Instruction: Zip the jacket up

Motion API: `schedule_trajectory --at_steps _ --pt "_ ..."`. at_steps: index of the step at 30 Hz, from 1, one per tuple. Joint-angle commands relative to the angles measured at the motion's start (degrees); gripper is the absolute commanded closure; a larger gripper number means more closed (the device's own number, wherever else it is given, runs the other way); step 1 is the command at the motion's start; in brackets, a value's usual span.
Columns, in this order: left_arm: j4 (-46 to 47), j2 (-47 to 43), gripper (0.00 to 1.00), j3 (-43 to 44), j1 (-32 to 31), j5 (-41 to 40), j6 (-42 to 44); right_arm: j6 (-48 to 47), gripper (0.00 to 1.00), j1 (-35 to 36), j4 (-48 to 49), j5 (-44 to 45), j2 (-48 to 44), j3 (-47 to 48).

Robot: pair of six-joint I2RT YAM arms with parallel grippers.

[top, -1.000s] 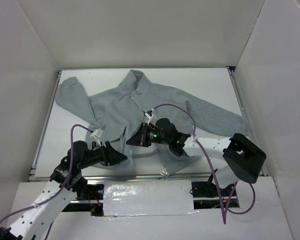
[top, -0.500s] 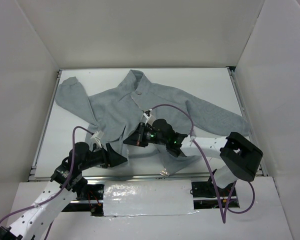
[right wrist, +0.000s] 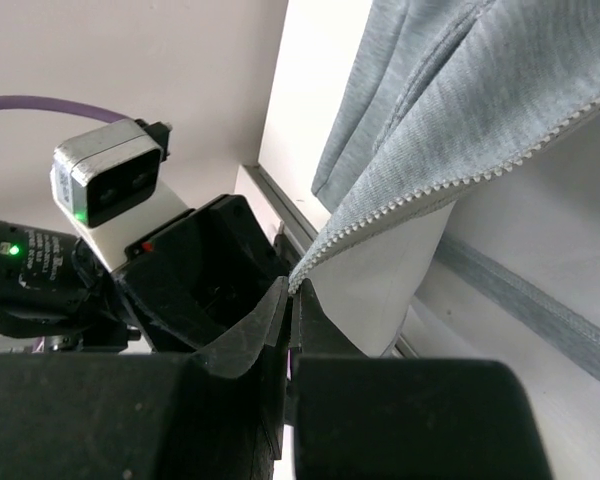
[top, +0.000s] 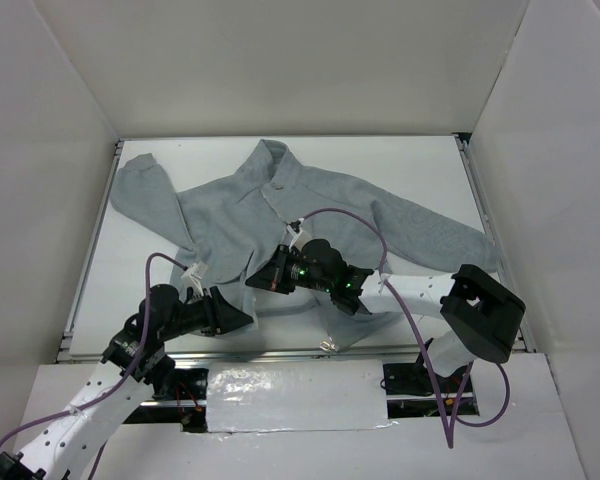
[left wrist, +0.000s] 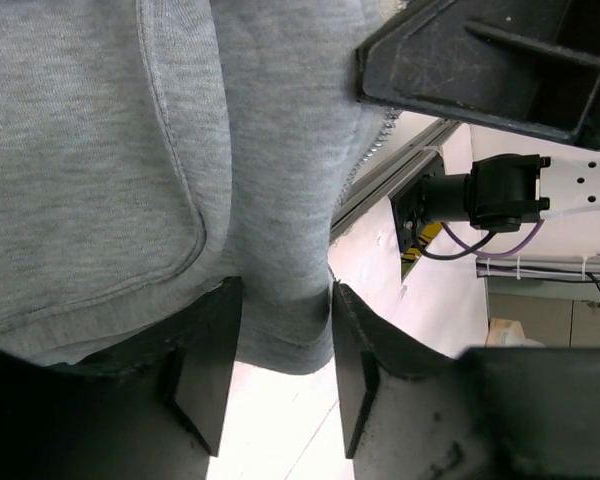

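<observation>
Grey fleece covers most of the worktop (top: 420, 165) in the overhead view: the jacket (top: 230, 210) lies spread out, collar on the far side from both grippers, one sleeve reaching out to each side, its front open. The left gripper (top: 238, 317) sits at the near hem of the jacket's left front panel, and the right gripper (top: 258, 283) is just beyond it, on the panel's inner edge. In the left wrist view, the left gripper (left wrist: 280, 360) is closing on the jacket (left wrist: 100, 150): the hem fills the gap between its two fingers (left wrist: 208, 370) and hangs just past them. A pocket (left wrist: 80, 200) seam curves to one side of the fingers, and a short run of zipper (left wrist: 380, 135) teeth shows further along the cloth, under the dark body of the right arm (left wrist: 480, 60). In the right wrist view, the right gripper (right wrist: 292, 295) is closed on the zipper (right wrist: 430, 195) edge, its fingertips pinching the end of the tooth row. From there the jacket (right wrist: 460, 90) rises away, lifted off the worktop (right wrist: 510, 225). The left arm (right wrist: 110, 180) sits close behind the fingertips.
</observation>
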Motion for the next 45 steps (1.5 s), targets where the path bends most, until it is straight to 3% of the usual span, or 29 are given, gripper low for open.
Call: schedule_trajectory --at_steps 1,3,4,6,13,17,18,22,23,27,32,35,39,45 --pt "2.55 0.30 0.46 0.07 -0.35 1.16 -0.40 0.03 1.00 0.57 -0.16 2.46 0.20 2.85" --pt "2.81 0.48 0.50 -0.01 -0.35 1.42 -0.31 -0.14 1.00 0.92 -1.31 3.51 0.20 3.20" --pt "3.07 0.74 0.60 -0.10 -0.35 1.51 -0.40 -0.14 1.00 1.01 -1.66 3.95 0.03 3.46" --pt "3.25 1.00 0.64 -0.19 -0.27 1.51 -0.31 -0.32 1.00 1.36 -2.36 4.83 -0.15 3.64" --pt "4.65 3.29 0.98 -0.36 -0.35 1.95 0.30 -0.84 1.00 1.54 -2.72 5.01 -0.33 3.55" --pt "7.11 3.29 1.00 -1.50 -0.35 2.82 -0.05 -1.81 0.99 1.54 -0.44 4.14 -1.29 2.15" --pt "9.03 3.03 1.00 -1.86 -0.35 3.09 -0.31 -2.16 0.95 1.45 0.00 3.70 -2.08 1.79" --pt "13.09 2.24 1.00 -3.44 -0.35 3.45 -1.98 -5.14 0.32 -0.56 -0.16 1.33 -6.19 -0.92" --pt "13.36 2.24 1.00 -3.27 -0.35 3.44 -2.16 -5.76 0.30 -1.01 -1.39 1.06 -6.21 -1.63" --pt "12.74 3.90 1.00 -0.03 -0.35 0.99 -1.81 -10.76 0.27 -3.38 -12.01 4.47 -17.97 -5.50" --pt "20.28 8.29 1.00 1.39 0.00 0.89 -5.05 -19.30 0.26 -3.73 -35.56 12.02 -28.51 -4.10" --pt "28.81 14.69 1.00 1.83 0.44 3.87 -7.78 -21.76 0.25 -4.52 -44.97 15.03 -32.39 -4.19" --pt "35.68 18.05 1.00 3.14 0.96 6.08 -10.07 -23.35 0.31 -4.97 -57.19 13.63 -29.78 -0.59" --pt "20.93 17.00 1.00 10.70 1.58 -0.24 -3.41 -18.61 0.40 -2.78 -68.96 15.01 -26.60 -0.40"
